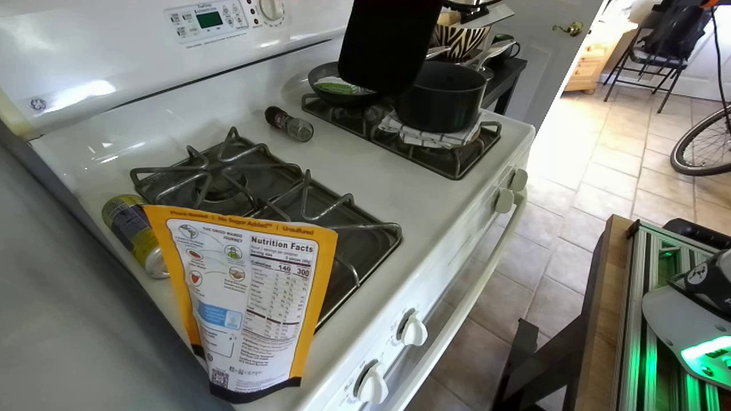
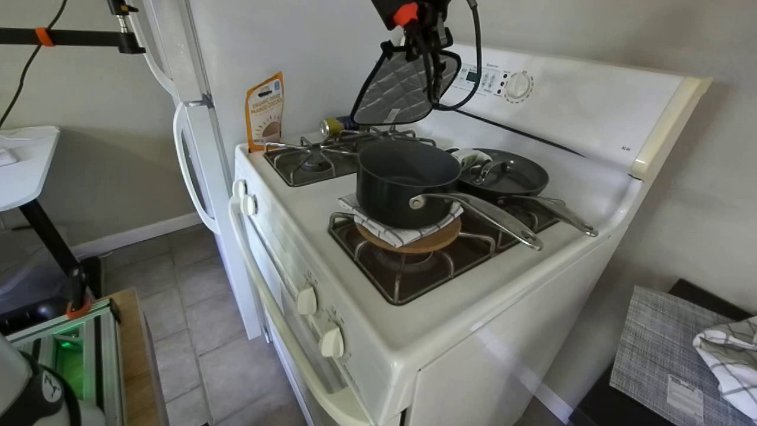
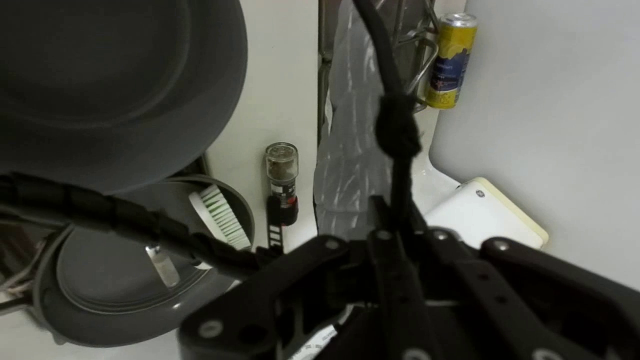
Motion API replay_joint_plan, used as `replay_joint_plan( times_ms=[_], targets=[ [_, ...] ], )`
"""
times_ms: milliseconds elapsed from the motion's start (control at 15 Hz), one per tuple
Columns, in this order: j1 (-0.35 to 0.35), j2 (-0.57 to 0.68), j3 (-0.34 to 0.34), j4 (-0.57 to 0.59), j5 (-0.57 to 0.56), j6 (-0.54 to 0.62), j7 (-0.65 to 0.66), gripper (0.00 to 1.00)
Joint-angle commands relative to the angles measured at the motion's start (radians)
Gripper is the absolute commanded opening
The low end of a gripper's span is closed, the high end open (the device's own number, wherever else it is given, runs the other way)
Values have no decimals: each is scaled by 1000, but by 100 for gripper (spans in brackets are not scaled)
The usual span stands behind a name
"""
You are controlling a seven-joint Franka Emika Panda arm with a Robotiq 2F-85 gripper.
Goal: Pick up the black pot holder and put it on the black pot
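The black pot holder hangs from my gripper above the stove; its plain black side shows in an exterior view [image 1: 388, 48]. Its grey quilted side with black edging shows in an exterior view [image 2: 393, 92] and edge-on in the wrist view [image 3: 350, 150]. My gripper [image 2: 439, 50] is shut on the pot holder's edge; its jaws also show in the wrist view [image 3: 400, 220]. The black pot [image 1: 445, 97] stands upright and uncovered; it also shows in an exterior view [image 2: 408, 189] and at upper left in the wrist view [image 3: 215, 100]. The pot holder hangs beside the pot, apart from it.
A checkered cloth [image 2: 396, 236] and a round brown trivet [image 2: 437, 236] lie under the pot. A small pan [image 2: 520, 171] with a brush stands behind it. A spice grinder [image 1: 289, 124], a can [image 1: 134, 234] and an orange pouch [image 1: 251, 302] are on the stove. Pot handles [image 2: 497, 219] stick out.
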Motion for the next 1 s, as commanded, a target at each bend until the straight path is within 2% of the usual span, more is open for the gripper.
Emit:
replay_joint_plan(
  times_ms=[0, 467, 667, 933],
  targets=[
    [-2, -72, -46, -109, 30, -16, 28, 0],
    [-24, -144, -106, -257, 91, 46, 16, 0],
    [-43, -178, -138, -291, 123, 56, 6, 0],
    [-68, -198, -152, -312, 113, 78, 43, 0]
  ],
)
